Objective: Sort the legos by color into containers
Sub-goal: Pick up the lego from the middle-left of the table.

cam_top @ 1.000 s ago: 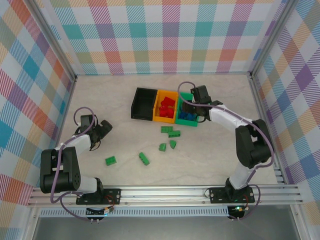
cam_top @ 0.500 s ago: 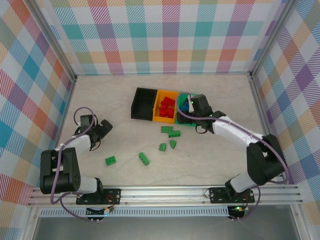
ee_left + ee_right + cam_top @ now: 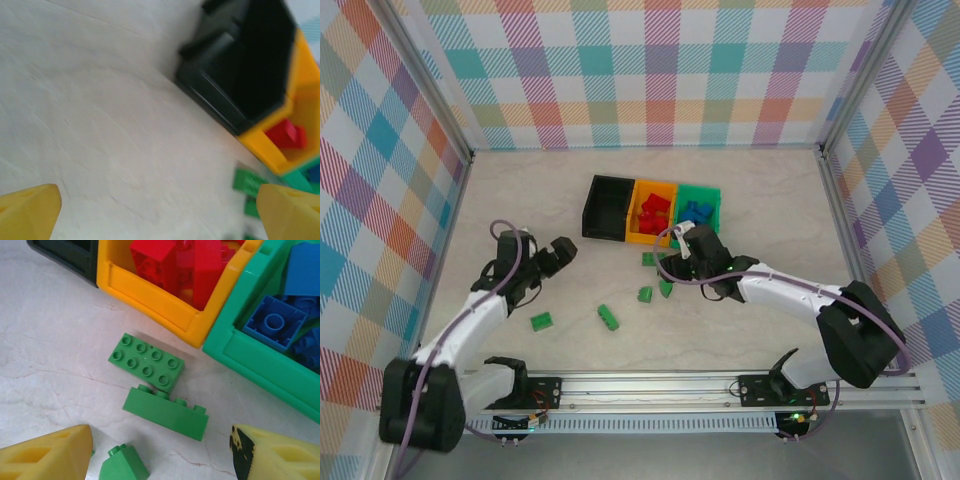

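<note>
Reds (image 3: pixel 165 260) and blues (image 3: pixel 274 320) are sitting binned; green bricks (image 3: pixel 146 362) are waiting at the orange bin's (image 3: pixel 150 290) six o'clock, right gripper (image 3: pixel 160 457) gaping empty.

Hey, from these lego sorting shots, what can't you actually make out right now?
Black bin interior, top view: too dark to tell whether bricks lie inside.
Green bricks, left wrist view: blurred, so studs and shapes are unclear.
Green bin, right wrist view: cut by the right edge, so blue bricks cannot be counted.
Sloped green brick, right wrist view: cropped by the bottom edge.
</note>
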Robot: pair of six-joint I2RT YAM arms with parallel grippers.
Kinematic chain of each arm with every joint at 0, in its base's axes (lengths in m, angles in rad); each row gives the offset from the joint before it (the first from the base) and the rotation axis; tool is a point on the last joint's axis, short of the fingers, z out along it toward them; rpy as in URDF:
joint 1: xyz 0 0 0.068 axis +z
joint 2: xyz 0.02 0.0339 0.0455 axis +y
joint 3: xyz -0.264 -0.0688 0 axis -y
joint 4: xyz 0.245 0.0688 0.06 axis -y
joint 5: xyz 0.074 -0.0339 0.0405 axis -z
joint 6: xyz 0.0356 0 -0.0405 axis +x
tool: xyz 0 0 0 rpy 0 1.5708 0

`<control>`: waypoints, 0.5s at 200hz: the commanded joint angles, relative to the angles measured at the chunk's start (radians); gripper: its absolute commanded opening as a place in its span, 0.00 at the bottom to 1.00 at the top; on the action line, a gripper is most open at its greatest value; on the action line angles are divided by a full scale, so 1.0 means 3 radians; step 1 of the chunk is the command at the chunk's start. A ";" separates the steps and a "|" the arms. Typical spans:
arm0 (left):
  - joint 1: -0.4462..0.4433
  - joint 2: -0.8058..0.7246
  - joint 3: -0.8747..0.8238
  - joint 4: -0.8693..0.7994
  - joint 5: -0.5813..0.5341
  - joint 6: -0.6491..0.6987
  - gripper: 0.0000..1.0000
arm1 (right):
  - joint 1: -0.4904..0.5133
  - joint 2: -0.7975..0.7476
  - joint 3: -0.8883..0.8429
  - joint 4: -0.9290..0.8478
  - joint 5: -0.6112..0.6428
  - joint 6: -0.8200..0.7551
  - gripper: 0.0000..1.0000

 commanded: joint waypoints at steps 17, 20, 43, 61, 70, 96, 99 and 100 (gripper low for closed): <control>-0.0557 -0.0742 0.0016 -0.1238 -0.0236 -0.0239 1.00 | -0.0003 0.0080 -0.0048 0.0238 0.0177 0.0127 0.74; -0.0585 -0.0780 0.0000 -0.1287 -0.0222 -0.0267 1.00 | -0.0002 0.0096 -0.0039 0.0240 0.0174 0.0127 0.74; -0.0885 -0.1101 -0.0128 -0.1655 -0.0207 -0.0552 1.00 | -0.0005 0.0223 0.0044 0.0214 0.0129 0.0175 0.74; -0.1178 -0.1300 -0.0235 -0.1747 -0.0214 -0.0827 0.96 | -0.0002 0.0272 0.0082 0.0210 0.0093 0.0206 0.74; -0.1355 -0.1373 -0.0286 -0.1733 -0.0269 -0.0982 0.94 | -0.0003 0.0278 0.0088 0.0197 0.0101 0.0202 0.74; -0.1809 -0.1358 -0.0291 -0.1780 -0.0611 -0.1307 0.92 | -0.0005 0.0255 0.0092 0.0157 0.0205 0.0187 0.74; -0.1845 -0.1318 -0.0276 -0.1781 -0.0644 -0.1315 0.92 | -0.0005 0.0250 0.0089 0.0154 0.0217 0.0188 0.74; -0.1858 -0.1303 -0.0271 -0.1782 -0.0655 -0.1317 0.92 | -0.0004 0.0250 0.0088 0.0154 0.0218 0.0187 0.74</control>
